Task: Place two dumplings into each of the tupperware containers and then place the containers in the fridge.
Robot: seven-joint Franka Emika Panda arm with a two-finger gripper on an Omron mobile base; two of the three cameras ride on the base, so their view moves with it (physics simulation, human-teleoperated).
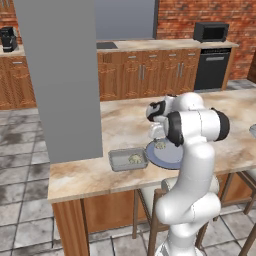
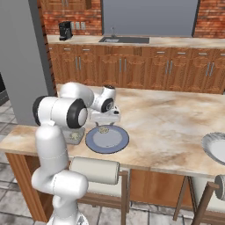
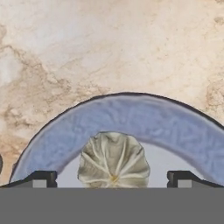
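The long beige marbled stone counter (image 1: 120, 127) is carrying everything, its polished top looking hard and slick. Near its front edge the round blue-grey plate (image 2: 115, 143), smooth and rigid with a raised rim, is lying just beside the shallow grey rectangular tupperware container (image 1: 119, 161), a thin-walled tub already holding one dumpling. On the plate the small pleated beige dumpling (image 3: 113, 160) is sitting between the fingertips; it is probably light, soft and easily squashed, so gripping gently across its plump middle seems best. The claw (image 3: 113, 178) is hovering spread wide, holding nothing.
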